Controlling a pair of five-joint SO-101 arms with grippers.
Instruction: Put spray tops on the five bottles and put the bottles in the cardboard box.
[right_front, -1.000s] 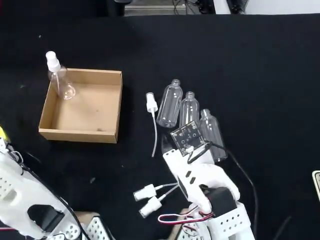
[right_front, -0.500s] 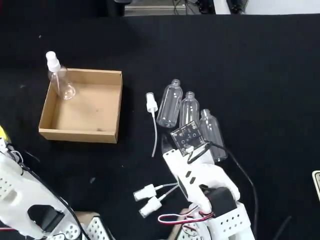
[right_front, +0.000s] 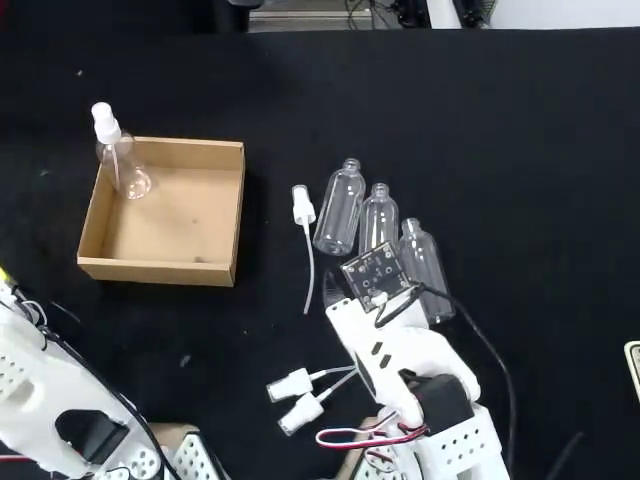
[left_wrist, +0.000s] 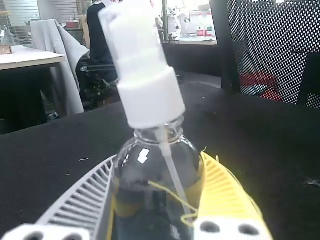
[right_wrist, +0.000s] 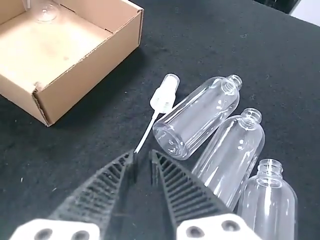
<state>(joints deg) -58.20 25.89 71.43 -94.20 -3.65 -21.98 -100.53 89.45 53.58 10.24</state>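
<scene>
My left gripper (left_wrist: 159, 170) is shut on a clear bottle (left_wrist: 150, 170) that stands upright with a white spray top (left_wrist: 142, 75) fitted. My right gripper (right_wrist: 142, 161) hovers low over the table, open by a narrow gap with nothing between its fingers. Its tips are at the tube end of a loose spray top (right_wrist: 164, 95) (right_front: 303, 206). Three bare bottles (right_front: 340, 205) (right_front: 378, 218) (right_front: 427, 265) lie side by side beside it. A capped bottle (right_front: 120, 160) stands in the far left corner of the cardboard box (right_front: 238, 210).
Two more spray tops (right_front: 289, 384) (right_front: 301, 412) lie near the right arm's base (right_front: 440, 420). The left arm's white body (right_front: 40, 400) fills the near left corner. The black table stretches bare to the right and far side.
</scene>
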